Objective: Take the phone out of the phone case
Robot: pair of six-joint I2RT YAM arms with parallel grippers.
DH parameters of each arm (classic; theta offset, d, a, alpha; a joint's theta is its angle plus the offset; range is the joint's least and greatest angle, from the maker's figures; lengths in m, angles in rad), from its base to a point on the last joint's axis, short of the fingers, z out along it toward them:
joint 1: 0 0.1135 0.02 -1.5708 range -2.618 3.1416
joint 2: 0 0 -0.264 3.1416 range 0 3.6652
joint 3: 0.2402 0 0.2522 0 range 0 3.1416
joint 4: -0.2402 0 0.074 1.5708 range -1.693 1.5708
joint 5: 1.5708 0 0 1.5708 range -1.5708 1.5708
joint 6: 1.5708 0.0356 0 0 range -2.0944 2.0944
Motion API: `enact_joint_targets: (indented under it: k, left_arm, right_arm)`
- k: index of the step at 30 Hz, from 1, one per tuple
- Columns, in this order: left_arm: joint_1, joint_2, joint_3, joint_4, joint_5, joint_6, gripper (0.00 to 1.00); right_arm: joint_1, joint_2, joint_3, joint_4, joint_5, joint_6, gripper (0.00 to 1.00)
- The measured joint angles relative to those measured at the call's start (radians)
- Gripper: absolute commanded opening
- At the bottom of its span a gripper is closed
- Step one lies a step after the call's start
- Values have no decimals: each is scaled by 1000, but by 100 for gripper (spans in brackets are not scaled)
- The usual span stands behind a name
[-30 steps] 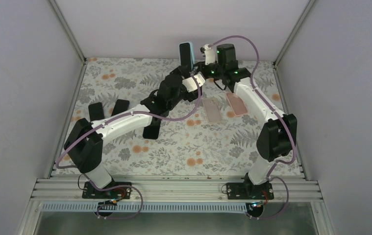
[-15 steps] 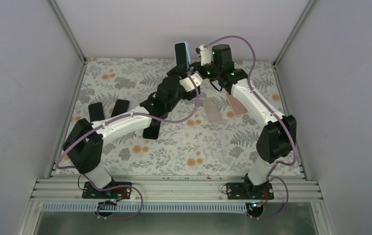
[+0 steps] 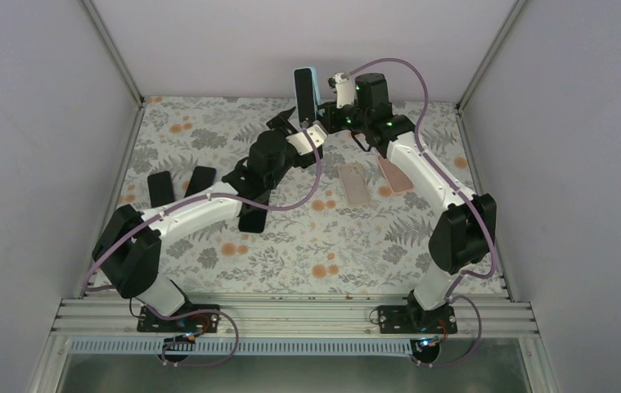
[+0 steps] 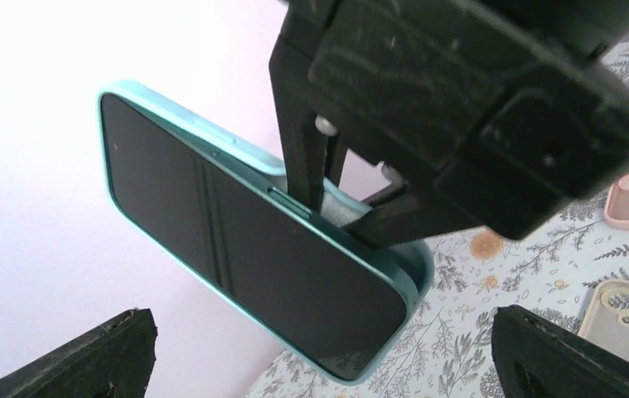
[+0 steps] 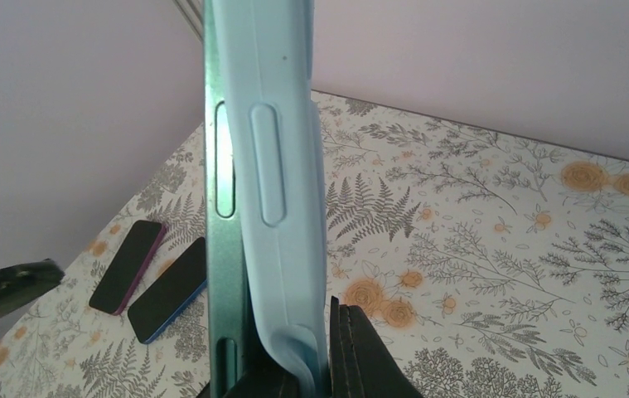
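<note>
- The table [image 3: 323, 246] wears a cloth printed with ferns and orange flowers, and both arms reach toward its far edge.
- The left arm [image 3: 200, 209] stretches diagonally from the near left corner, and the right arm [image 3: 429, 176] bends up and inward from the near right.
- The phone [image 4: 244, 249] sits partly out of the light-blue phone case [image 5: 282, 166]. It is held upright in the air above the far middle of the table, close to the back wall [image 3: 290, 41]. Its dark screen faces the left wrist camera.
- The right gripper [image 4: 344, 203] has its jaws pressed tight on the lower part of the phone case, where the soft blue rim bulges beside the fingers.
- The left gripper [image 3: 294, 124] hangs just beside the phone with its jaws spread wide, touching nothing.
- Three dark phones lie flat on the left half of the table: two side by side [image 3: 159, 188] [image 3: 199, 182] and one partly under the left arm [image 3: 254, 214].
- Two pink cases [image 3: 354, 182] [image 3: 394, 173] lie side by side, flat on the cloth, near the right arm.
</note>
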Motion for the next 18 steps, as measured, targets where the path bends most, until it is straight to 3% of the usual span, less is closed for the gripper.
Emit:
enact_joint_targets:
  k: [18]
  left_arm:
    - [33, 0, -30, 83, -39, 17, 100]
  right_arm:
    - [0, 0, 0, 0, -19, 0, 3]
